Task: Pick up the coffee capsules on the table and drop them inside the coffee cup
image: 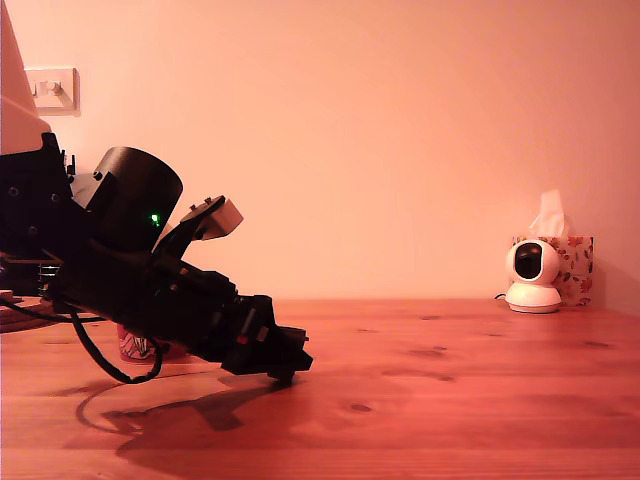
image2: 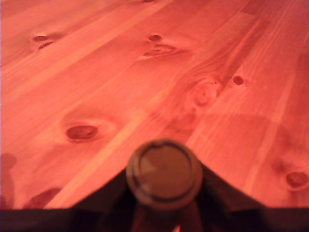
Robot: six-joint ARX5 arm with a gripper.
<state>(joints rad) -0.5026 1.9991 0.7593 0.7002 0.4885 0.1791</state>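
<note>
Capsule (image2: 164, 174) in hand (image2: 164, 205) above table (image2: 145, 87)

Your arm (image: 130, 270) reaches from the exterior view's left, sloping downward toward that view's right, with the black joint housing raised high and a small green light glowing on it. Your gripper (image: 285, 365) sits low, its tip just above the table (image: 450, 400), casting a shadow beneath. In the wrist view, your dark fingers (image2: 96, 200) are closed around a coffee capsule (image2: 164, 173), its round rim facing the camera.
</note>
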